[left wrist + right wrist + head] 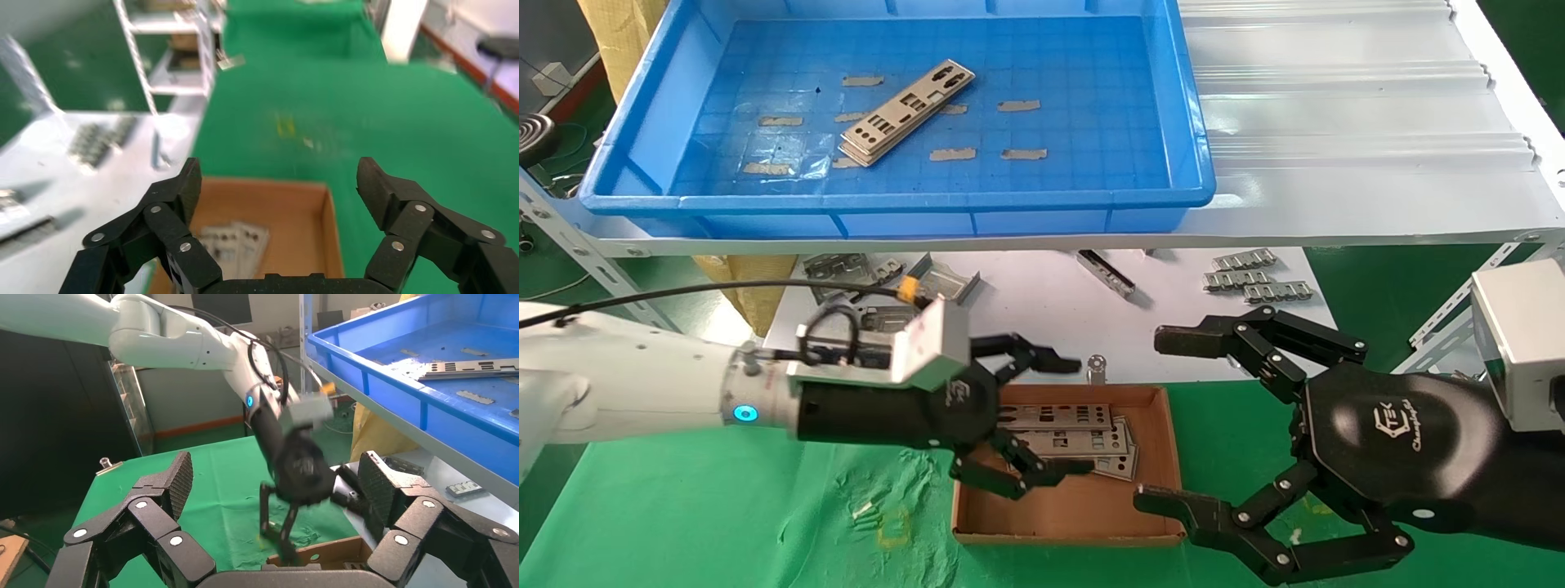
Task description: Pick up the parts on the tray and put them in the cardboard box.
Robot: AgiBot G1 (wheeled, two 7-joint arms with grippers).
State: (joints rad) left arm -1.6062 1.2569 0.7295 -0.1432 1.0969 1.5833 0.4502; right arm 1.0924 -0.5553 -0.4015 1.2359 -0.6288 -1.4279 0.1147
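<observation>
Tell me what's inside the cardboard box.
The box holds a few overlapping plates on its floor. The open left claw hovers over them and hides their left ends, so an exact count isn't possible.

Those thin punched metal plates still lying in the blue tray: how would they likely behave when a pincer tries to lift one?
The thin silver-grey punched metal plates lie stacked flat on the bright blue plastic tray, so getting a pincer finger under an edge looks hard, and one may slide. They are probably light and fairly stiff, perhaps flexing slightly. Being stacked, two might lift together.
</observation>
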